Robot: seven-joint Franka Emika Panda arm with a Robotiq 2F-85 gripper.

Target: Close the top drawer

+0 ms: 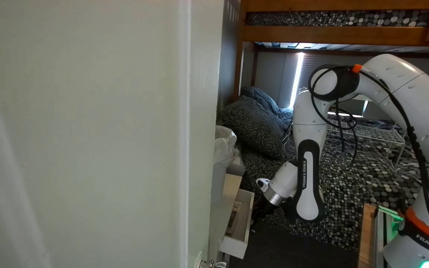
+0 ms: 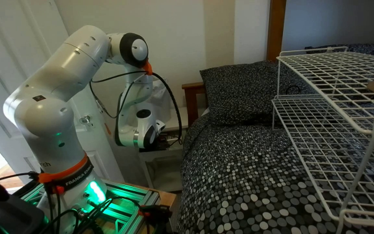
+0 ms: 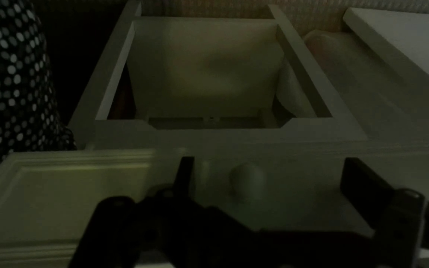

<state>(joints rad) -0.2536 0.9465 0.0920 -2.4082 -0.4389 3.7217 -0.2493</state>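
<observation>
Jaws: apart, empty, likely for pushing | round drawer knob (image 3: 247, 182): seen between them, wrist view's lower centre | top drawer (image 1: 234, 247): extended

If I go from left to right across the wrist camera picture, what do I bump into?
Dotted bedding → one dark gripper fingertip → the round knob on the top drawer → the other dark gripper fingertip. The drawer's front stretches behind most of these, so it gets no place of its own.
</observation>
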